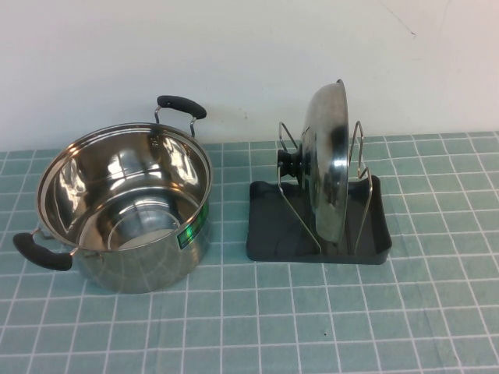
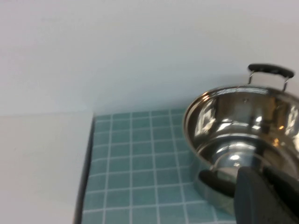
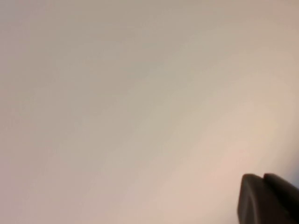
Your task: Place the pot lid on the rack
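Observation:
The shiny steel pot lid stands on edge in the rack, held between its silver wire loops. Its black knob points left, toward the pot. The rack is a dark grey tray right of centre on the table. Neither arm shows in the high view. My left gripper is shut and empty, held high above the table in the left wrist view. My right gripper is shut and empty, and its view faces only a blank pale surface.
The open two-handled steel pot with a green sticker stands at the left of the teal checked cloth; it also shows in the left wrist view. A white wall runs behind the table. The cloth's left edge meets a white surface.

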Robot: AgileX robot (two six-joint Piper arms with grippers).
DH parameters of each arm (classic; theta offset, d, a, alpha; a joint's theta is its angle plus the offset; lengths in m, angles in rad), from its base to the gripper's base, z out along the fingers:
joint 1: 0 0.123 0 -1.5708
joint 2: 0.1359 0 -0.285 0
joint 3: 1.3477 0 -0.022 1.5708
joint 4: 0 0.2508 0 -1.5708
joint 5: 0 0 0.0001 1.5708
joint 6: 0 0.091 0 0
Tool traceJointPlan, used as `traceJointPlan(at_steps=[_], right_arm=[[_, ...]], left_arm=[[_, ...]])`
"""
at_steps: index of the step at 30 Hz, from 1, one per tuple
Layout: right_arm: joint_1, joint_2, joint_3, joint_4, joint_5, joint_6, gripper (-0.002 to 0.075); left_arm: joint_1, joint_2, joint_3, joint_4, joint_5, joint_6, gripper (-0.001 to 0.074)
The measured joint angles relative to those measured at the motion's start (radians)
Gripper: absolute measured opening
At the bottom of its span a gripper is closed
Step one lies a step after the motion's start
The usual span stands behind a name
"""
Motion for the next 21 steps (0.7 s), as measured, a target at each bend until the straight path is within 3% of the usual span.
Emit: traceJointPlan(at_steps=[3, 7, 14, 21], right_arm=[[0.000, -0.009, 0.000, 0.322, 0.279, -0.355, 0.0000], [0.000, -0.022, 0.020, 0.705, 0.524, -0.649, -0.0001], [0.000, -0.221, 0.189, 1.422, 0.499, -1.048, -0.0001], [0.000, -0.505, 0.498, 1.684, 0.465, -1.265, -0.0001]], left_arm=[[0.000, 0.000, 0.000, 0.016, 0.036, 0.005, -0.0002], [0.000, 0.000, 0.000, -0.032, 0.056, -0.002, -0.0001], [0.000, -0.086, 0.134, -0.120, -0.076, 0.003, -0.0002], [0.000, -0.280, 0.376, -0.128, -0.246, 0.003, -0.0001]])
